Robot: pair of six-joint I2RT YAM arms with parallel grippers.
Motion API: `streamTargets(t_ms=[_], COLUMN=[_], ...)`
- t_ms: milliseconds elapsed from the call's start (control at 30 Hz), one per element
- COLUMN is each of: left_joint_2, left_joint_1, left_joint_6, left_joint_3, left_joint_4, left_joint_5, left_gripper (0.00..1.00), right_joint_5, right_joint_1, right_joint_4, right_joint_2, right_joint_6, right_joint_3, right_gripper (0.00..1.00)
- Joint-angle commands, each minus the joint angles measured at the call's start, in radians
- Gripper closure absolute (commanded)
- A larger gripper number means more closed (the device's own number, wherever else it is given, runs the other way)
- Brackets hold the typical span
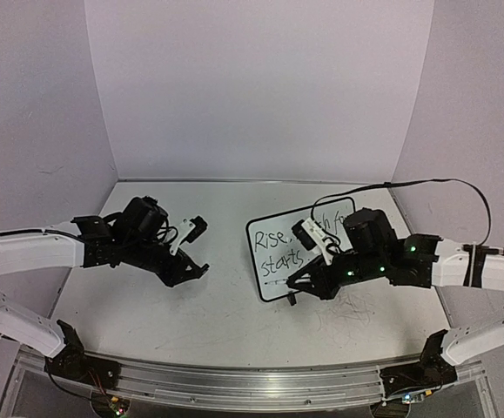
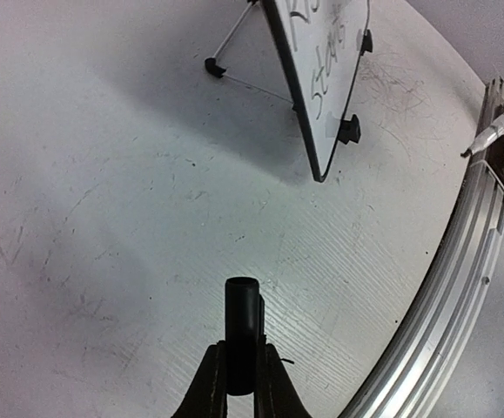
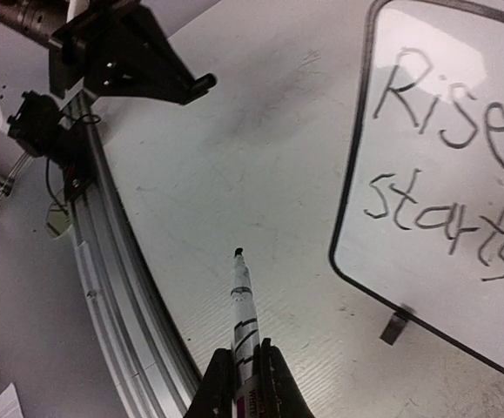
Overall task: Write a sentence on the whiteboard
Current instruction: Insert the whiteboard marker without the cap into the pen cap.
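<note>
The whiteboard stands tilted on its black feet right of centre. The sentence is black handwriting in two lines. "Rise," and "starts" show in the right wrist view; my right arm hides part of the top line. My right gripper is shut on a white marker. Its black tip points at the table just left of the whiteboard's near corner, apart from it. My left gripper is shut on the black marker cap and hovers over the table left of the whiteboard.
An aluminium rail runs along the near edge. Purple-white walls close the back and sides. A black cable loops above my right arm. Old marker scribbles mark the tabletop near the whiteboard. A folded wire stand props the board.
</note>
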Motion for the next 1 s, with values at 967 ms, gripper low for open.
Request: streamTargets(t_ms=[967], left_joint_2=[0.005], left_joint_1=[-0.320], left_joint_6=[0.604], left_joint_3=[-0.103], left_joint_4=[0.465], left_joint_5=[-0.352], left_gripper=[1.00], right_joint_5=[-0.278], right_joint_1=[-0.085], right_joint_4=[0.072], right_joint_2=[0.169], right_joint_6=[-0.096], right_joint_3=[0.176], right_gripper=[1.00])
